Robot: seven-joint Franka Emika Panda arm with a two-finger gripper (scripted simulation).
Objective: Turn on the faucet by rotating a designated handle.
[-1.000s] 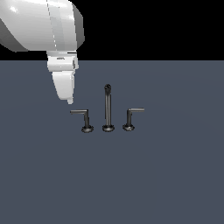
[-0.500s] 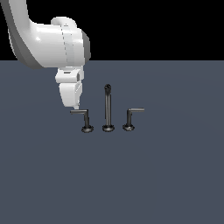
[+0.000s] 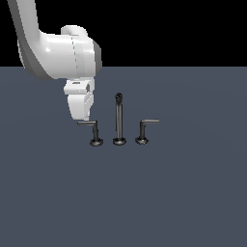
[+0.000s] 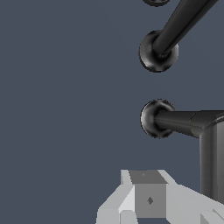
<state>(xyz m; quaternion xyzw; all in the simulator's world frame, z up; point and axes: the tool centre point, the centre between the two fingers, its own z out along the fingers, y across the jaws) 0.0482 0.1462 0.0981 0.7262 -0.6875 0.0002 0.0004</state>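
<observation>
1. White and big, the robot arm (image 3: pixel 58 53) reaches down near the far edge of the grey floor (image 3: pixel 144 202), so its gripper (image 3: pixel 83 118) can get at the handle (image 3: pixel 91 126).
2. Dark metal faucet (image 3: pixel 118 120) stands on the floor in three pieces; its tall spout is in the middle.
3. Its handle is on the exterior view's left, arm bent away from the spout.
4. Gripper tips sit just behind that arm. I cannot tell how far open they are, and nothing looks held.

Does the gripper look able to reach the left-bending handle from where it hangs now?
Probably yes: the gripper hangs just behind the handle arm, with nothing between them; the spout stands clear to the side.
</observation>
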